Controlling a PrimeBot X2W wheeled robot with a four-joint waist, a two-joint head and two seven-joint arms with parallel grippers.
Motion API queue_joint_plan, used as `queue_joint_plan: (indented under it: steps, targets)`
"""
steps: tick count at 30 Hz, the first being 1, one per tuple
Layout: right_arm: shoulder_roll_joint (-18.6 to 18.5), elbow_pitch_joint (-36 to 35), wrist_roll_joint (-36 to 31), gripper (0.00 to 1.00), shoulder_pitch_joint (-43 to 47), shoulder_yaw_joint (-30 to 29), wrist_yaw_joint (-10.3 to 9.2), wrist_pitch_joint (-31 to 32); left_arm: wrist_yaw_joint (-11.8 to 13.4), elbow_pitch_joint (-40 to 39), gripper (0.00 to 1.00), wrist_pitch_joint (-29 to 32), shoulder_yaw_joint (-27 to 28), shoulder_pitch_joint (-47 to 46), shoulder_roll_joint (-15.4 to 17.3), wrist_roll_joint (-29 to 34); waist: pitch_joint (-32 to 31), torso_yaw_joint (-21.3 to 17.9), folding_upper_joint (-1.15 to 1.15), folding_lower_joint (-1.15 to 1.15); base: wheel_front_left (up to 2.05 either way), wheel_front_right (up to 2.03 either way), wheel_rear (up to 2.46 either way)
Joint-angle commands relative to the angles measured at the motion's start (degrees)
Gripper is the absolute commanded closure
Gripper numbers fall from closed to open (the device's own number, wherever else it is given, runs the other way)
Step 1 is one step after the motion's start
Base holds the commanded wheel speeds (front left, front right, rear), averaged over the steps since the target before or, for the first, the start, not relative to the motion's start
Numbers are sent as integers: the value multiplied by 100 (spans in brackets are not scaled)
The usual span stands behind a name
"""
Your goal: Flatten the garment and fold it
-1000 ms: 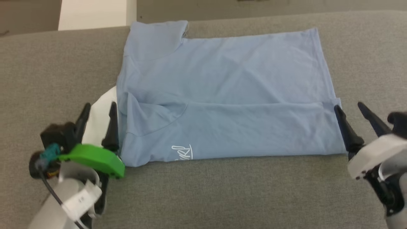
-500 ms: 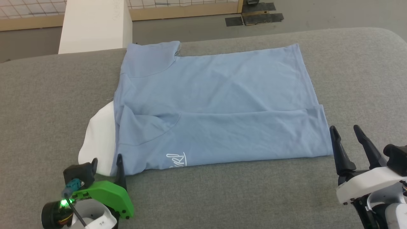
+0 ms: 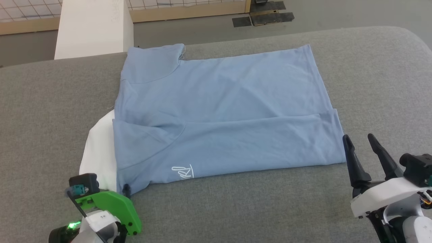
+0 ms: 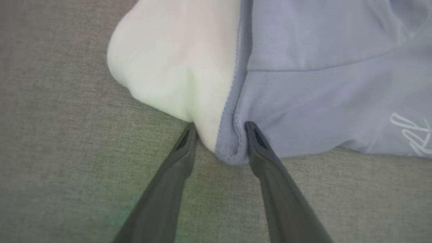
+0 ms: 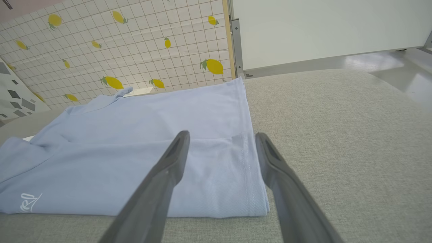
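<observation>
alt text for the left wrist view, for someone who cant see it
The left gripper has its two dark fingers apart on either side of a corner of the garment, where the light blue hem meets the white panel. It lies on a grey fabric surface, with a white script logo at the right edge.

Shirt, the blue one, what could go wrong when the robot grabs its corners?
The left gripper straddles the garment corner where blue hem meets the white panel; closing there might catch only one layer and drag it crooked. The right gripper, open, is lined up with the opposite folded corner; it could lift just the top layer, undoing the fold.
</observation>
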Motion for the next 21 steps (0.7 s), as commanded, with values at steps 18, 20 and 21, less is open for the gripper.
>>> queue_joint_plan:
  steps: [18,20,21]
  targets:
    - [345,1478,-618,0,-1181,-799,-9,2759,-303,24,100,58,-206,-106,-32,-104,203,129,0,0,0,0,0]
    - [374,1552,-802,0,-1304,-865,-9,3214,-333,15,100,40,-227,-146,-39,-92,242,163,0,0,0,0,0]
    - [390,1569,-859,0,-1345,-903,-9,3411,-344,15,100,29,-235,-161,-44,-87,257,180,0,0,0,0,0]
